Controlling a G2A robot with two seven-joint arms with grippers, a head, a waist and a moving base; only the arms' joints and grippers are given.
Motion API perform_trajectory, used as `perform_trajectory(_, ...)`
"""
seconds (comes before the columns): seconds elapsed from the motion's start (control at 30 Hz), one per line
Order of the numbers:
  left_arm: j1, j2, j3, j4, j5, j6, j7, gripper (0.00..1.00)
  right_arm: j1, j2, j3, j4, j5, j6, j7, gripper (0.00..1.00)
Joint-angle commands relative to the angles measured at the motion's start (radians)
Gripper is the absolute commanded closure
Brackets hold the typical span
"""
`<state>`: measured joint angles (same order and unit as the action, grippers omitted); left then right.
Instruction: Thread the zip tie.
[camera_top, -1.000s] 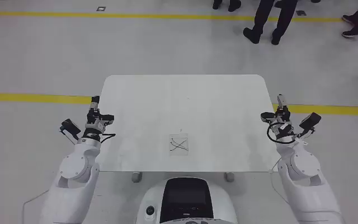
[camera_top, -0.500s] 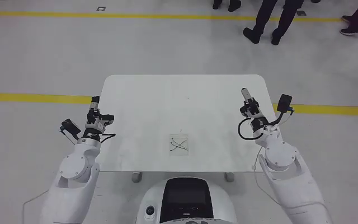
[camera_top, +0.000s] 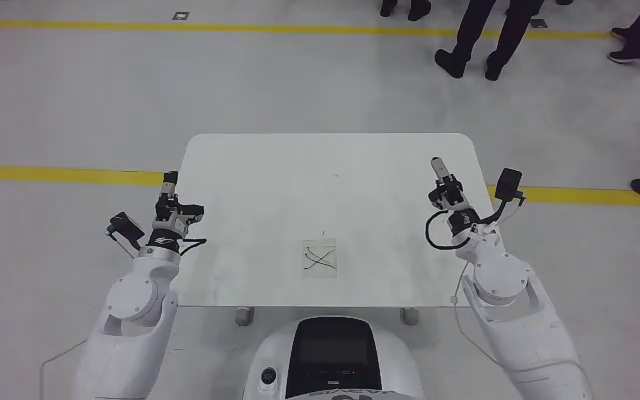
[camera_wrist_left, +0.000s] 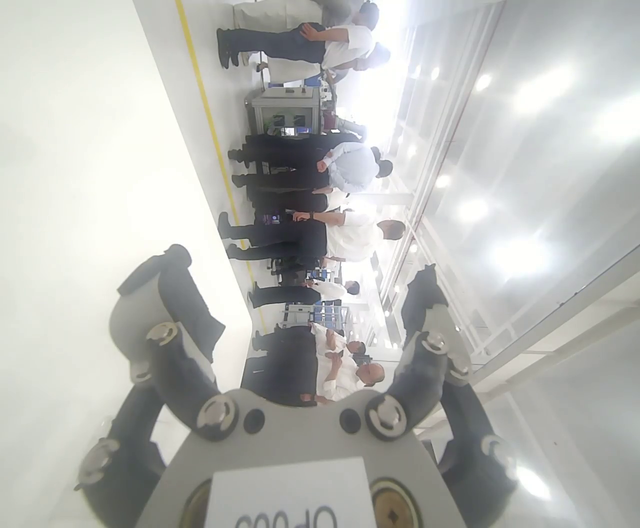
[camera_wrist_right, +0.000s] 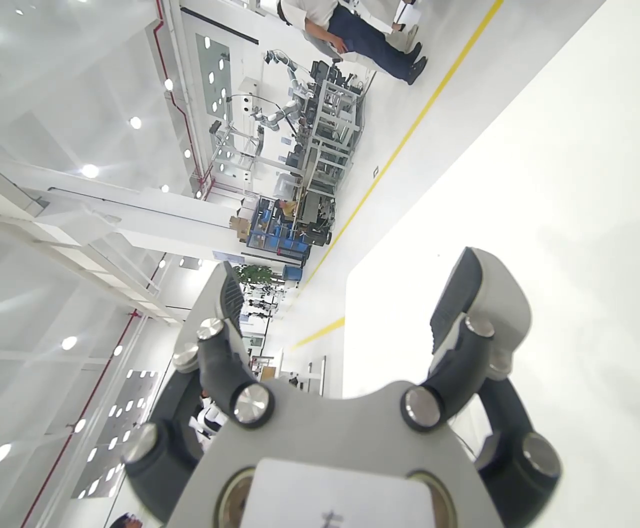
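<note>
The zip tie (camera_top: 320, 258) lay on the surface (camera_top: 300, 180) near its front edge, at the middle, untouched. Farther out, my left jaws stood apart just off the left edge, and my right jaws stood apart, empty, above the right side.

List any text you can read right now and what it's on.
White sticker on the left pincer: dark characters, upside down, cut off by the frame; unreadable whole.
White label on the right pincer: only a sliver of a mark; unreadable.
Small white sheet on the white table: no lettering.
</note>
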<state>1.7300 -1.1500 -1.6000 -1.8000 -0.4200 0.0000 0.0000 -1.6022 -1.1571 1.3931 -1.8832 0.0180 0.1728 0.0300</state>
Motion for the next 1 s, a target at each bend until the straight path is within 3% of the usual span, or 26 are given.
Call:
perform_trajectory(0.0,0.000,0.000,0.000,0.000,0.000,0.000,0.000,0.00,0.003,0.001,-0.005,-0.008,-0.019,-0.001,0.005,0.00)
perform_trajectory(0.07,0.000,0.000,0.000,0.000,0.000,0.000,0.000,0.00,0.012,0.001,-0.029,-0.024,-0.083,0.014,0.020,0.00)
perform_trajectory(0.3,0.000,0.000,0.000,0.000,0.000,0.000,0.000,0.00,0.118,-0.005,-0.167,-0.068,-0.312,0.166,0.119,0.00)
perform_trajectory(0.47,0.000,0.000,0.000,0.000,0.000,0.000,0.000,0.00,0.212,-0.017,-0.275,-0.012,-0.492,0.167,0.239,0.00)
perform_trajectory(0.57,0.000,0.000,0.000,0.000,0.000,0.000,0.000,0.00,0.246,-0.032,-0.323,-0.002,-0.544,0.167,0.264,0.00)
perform_trajectory(0.87,0.000,0.000,0.000,0.000,0.000,0.000,0.000,0.00,0.246,-0.032,-0.323,-0.002,-0.544,0.167,0.264,0.00)
perform_trajectory(0.97,0.000,0.000,0.000,0.000,0.000,0.000,0.000,0.00,0.307,-0.025,-0.348,0.004,-0.670,0.139,0.372,0.00)
